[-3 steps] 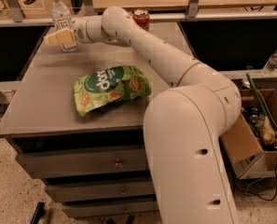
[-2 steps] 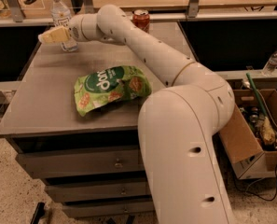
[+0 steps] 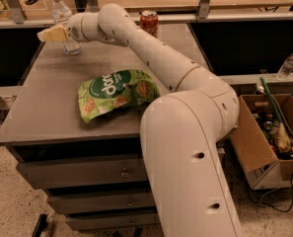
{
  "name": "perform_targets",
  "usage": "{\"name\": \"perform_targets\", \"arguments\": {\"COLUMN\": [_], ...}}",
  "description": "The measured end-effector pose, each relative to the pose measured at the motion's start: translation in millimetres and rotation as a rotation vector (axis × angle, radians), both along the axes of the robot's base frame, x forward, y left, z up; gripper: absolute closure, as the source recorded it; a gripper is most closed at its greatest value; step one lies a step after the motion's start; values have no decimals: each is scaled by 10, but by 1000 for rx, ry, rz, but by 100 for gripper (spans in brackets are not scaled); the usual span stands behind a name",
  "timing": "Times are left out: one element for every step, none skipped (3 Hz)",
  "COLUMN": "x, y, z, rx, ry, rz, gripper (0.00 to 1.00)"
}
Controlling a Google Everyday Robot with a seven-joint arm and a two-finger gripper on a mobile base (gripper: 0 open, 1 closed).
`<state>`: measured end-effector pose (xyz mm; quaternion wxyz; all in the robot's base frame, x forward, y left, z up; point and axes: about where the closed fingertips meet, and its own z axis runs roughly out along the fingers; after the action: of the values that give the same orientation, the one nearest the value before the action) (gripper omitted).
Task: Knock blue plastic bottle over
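Observation:
The blue plastic bottle (image 3: 61,13), clear with a white cap, stands upright at the far left corner of the grey table (image 3: 47,107). My gripper (image 3: 48,34) is stretched out low over the table, right in front of the bottle's middle, with its tip just left of the bottle. It covers part of the bottle's body; the bottle's base shows below my wrist. I cannot tell whether the gripper touches the bottle.
A red cola can (image 3: 148,20) stands at the table's back edge. A green snack bag (image 3: 115,93) lies mid-table beside my arm. A small clear bottle (image 3: 287,65) stands on a ledge at right, above an open cardboard box (image 3: 264,142) on the floor.
My gripper has shifted a little further left across the front of the bottle. The bottle still stands upright.

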<state>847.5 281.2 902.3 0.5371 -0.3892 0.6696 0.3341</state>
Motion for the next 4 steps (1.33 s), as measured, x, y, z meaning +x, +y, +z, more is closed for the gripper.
{"name": "perform_targets", "arguments": {"x": [-11,-18,-41,-52], "y": [12,13,-39,-131], "z": [6,5,-23,-43], "rx": [4,9,48,121], "ry": [-11,-20,-7,5], "rz": [11,21,48,78], "gripper": [41,65,87,100]}}
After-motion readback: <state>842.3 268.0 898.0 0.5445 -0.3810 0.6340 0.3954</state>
